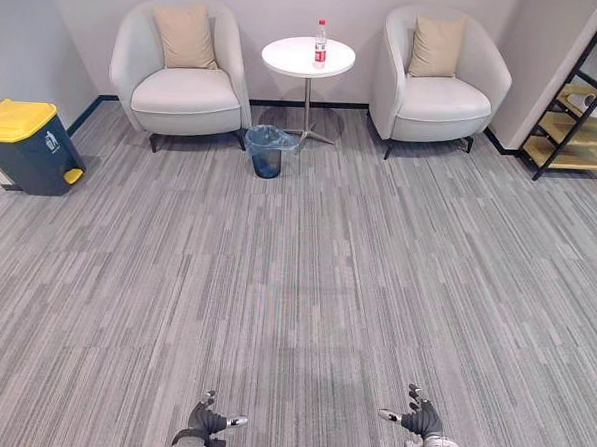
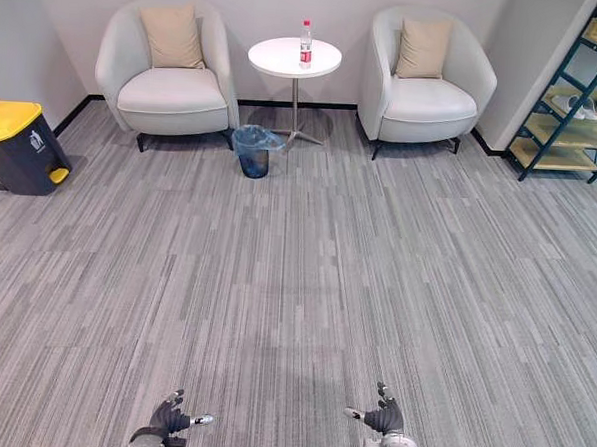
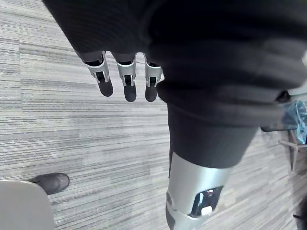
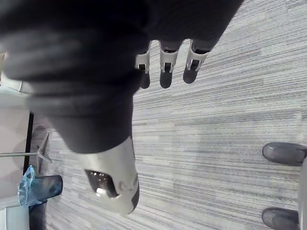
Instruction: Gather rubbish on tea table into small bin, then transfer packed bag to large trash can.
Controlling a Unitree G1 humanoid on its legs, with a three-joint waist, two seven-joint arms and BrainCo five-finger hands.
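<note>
A plastic bottle (image 1: 320, 40) with a red cap and label stands upright on the round white tea table (image 1: 292, 57) at the far wall. On the carpet just in front of the table sits the small bin (image 1: 267, 150), lined with a blue bag. The large trash can (image 1: 27, 147), dark with a yellow lid, stands at the far left by the wall. My left hand (image 1: 206, 418) and right hand (image 1: 419, 417) hang low at the near edge, far from the table. Both are open and hold nothing, with fingers (image 3: 125, 80) relaxed over bare carpet.
Two pale armchairs (image 1: 184, 72) (image 1: 438, 79) with tan cushions flank the table. A black shelf with wooden boards (image 1: 585, 103) stands at the right wall. Wide grey carpet lies between me and the table.
</note>
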